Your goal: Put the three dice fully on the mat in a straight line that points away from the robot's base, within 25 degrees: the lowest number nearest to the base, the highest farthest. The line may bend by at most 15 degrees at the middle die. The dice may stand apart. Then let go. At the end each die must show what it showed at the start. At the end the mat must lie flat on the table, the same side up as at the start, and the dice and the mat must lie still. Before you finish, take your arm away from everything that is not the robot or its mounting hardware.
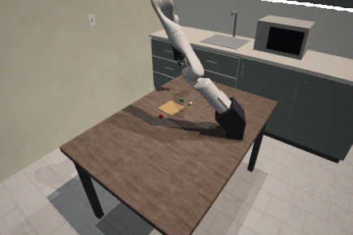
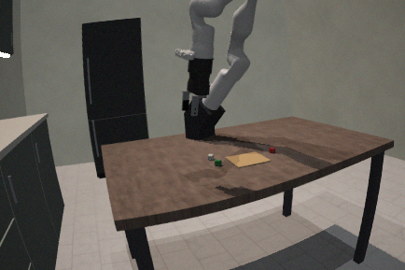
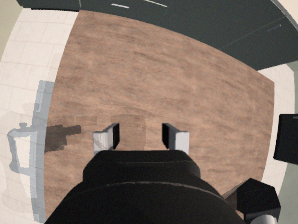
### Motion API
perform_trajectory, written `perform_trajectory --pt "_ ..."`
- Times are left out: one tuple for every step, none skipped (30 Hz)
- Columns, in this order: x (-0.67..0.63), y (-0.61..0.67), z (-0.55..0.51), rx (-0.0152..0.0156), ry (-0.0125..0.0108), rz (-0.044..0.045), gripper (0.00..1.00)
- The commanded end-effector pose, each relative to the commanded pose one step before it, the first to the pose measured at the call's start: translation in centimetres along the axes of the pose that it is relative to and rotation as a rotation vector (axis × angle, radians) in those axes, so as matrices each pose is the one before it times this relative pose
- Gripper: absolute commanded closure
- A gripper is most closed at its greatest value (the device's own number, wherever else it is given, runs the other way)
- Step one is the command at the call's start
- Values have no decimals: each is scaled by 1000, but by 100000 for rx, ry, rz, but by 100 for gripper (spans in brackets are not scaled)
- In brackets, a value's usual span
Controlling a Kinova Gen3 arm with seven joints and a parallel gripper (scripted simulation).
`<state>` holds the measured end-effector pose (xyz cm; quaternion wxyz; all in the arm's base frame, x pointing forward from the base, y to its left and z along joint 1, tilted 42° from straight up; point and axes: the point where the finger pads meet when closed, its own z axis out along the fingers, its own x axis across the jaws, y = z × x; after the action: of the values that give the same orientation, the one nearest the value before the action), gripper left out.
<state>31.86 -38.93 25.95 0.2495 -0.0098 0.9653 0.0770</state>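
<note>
A tan mat (image 1: pixel 171 107) lies flat on the dark wooden table, also seen in the exterior view (image 2: pixel 247 159). A green die (image 1: pixel 181 100) (image 2: pixel 217 163) and a white die (image 1: pixel 190 103) (image 2: pixel 211 156) sit on the table just off one mat edge. A red die (image 1: pixel 160 115) (image 2: pixel 272 149) sits on the table off the opposite side. My gripper (image 3: pixel 140 132) (image 2: pixel 191 106) is open and empty. It hangs high above the table well out from the robot's base, pointing down. The wrist view shows only bare table between the fingers, with no dice or mat.
The robot's black base (image 1: pixel 233 121) stands at the table's edge. Kitchen counters with a sink and a microwave (image 1: pixel 285 36) stand behind the table. A black fridge (image 2: pixel 114 92) stands by the wall.
</note>
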Motion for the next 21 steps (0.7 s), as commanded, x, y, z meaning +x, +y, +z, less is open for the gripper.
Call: perform_trajectory --pt "-50 34 -8 68 -379 791 0" --pt "-108 78 78 73 -524 1093 0" --pt "-60 192 66 -118 -328 800 0" --pt "-54 288 158 -337 -508 1317 0" --pt "-56 393 229 -496 -689 1849 0" --pt "-53 501 293 -633 -858 2403 0" --pt "-26 595 354 -752 -998 2996 0" --pt "21 678 416 -856 -1093 3590 0" --pt "72 758 470 -958 -1173 4132 0" --pt "144 811 510 -1023 -1220 4655 0" --pt "230 839 538 -1055 -1231 5125 0" --pt "326 839 554 -1051 -1207 5527 0" --pt "424 811 556 -1011 -1154 5844 0" --pt "518 757 546 -937 -1081 6062 0" --pt "0 0 0 0 0 0 0" --pt "0 0 0 0 0 0 0" --pt "600 680 524 -835 -993 6169 0" --pt "664 586 491 -712 -898 6159 0" --pt "704 482 451 -579 -801 6028 0" --pt "718 375 405 -445 -707 5777 0" --pt "705 274 355 -319 -618 5411 0"
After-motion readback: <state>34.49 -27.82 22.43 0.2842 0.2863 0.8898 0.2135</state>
